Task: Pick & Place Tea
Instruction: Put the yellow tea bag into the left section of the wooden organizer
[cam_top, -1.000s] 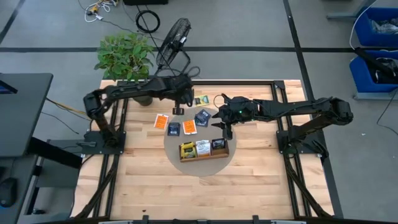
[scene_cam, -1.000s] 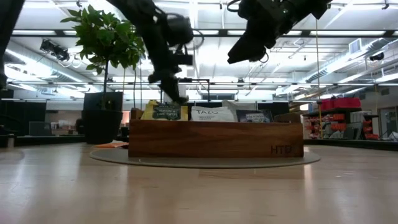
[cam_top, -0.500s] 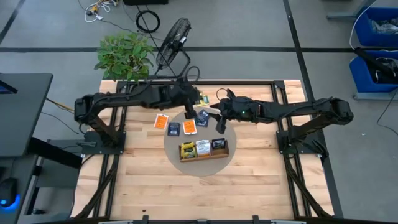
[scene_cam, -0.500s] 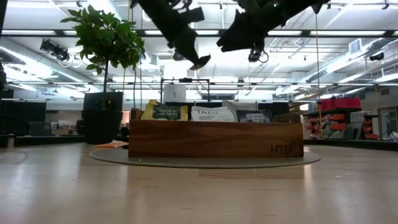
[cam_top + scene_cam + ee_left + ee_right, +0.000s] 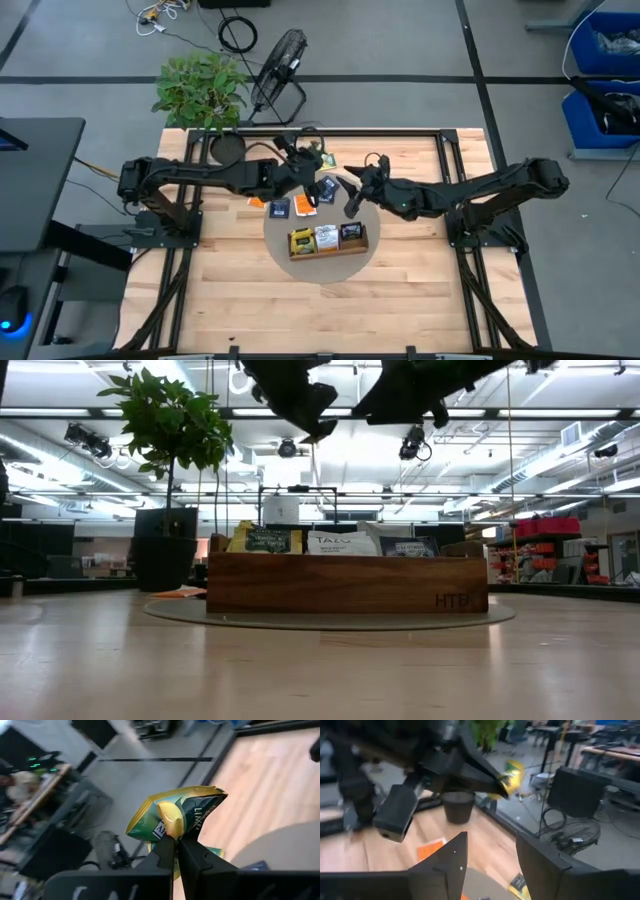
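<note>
Packet: I saw the green-yellow packet held above the table, crumpled, its top rising away from the fingers.
Left gripper: clenched on this packet.
Right gripper: fingers apart, holding nothing, facing it.
Below: tray, loose packets.

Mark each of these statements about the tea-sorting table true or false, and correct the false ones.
1. The left hand is shut on a yellow-green tea packet. True.
2. The right hand holds an orange packet. False: its fingers stand apart with nothing between them.
3. The wooden tray has packets standing in it. True.
4. The wooden tray sits directly on the bare table. False: it rests on a round grey mat.
5. An orange packet lies flat on the table outside the tray. True.
</note>
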You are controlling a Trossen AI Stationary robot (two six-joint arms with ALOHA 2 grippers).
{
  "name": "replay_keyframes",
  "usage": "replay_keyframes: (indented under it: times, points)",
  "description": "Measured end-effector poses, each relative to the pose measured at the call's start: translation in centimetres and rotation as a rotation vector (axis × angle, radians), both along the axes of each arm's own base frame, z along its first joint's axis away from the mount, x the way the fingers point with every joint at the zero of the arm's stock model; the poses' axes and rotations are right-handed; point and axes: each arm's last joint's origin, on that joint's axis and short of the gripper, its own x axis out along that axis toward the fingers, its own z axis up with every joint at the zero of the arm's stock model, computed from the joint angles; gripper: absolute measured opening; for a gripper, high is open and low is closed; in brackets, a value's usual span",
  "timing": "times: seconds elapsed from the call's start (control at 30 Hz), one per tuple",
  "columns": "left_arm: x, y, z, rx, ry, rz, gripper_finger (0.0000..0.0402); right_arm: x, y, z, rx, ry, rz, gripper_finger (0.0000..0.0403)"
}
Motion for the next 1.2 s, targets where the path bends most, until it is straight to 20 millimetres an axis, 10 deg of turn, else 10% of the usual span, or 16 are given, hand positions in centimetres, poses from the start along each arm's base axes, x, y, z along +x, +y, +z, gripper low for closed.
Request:
replay_keyframes:
  times: [0.3, 1.2]
  points:
    - [0.4, -2.5, -0.1, 0.0, -0.084, -0.042, 0.0012, -0.8, -0.5, -0.8, 0.012, -0.272, 0.096, 0.0178]
    - [1.1, -4.3, 1.2, 0.02, -0.201, -0.146, 0.0012, -0.3, -0.8, 0.4, -0.073, -0.245, 0.153, 0.0164]
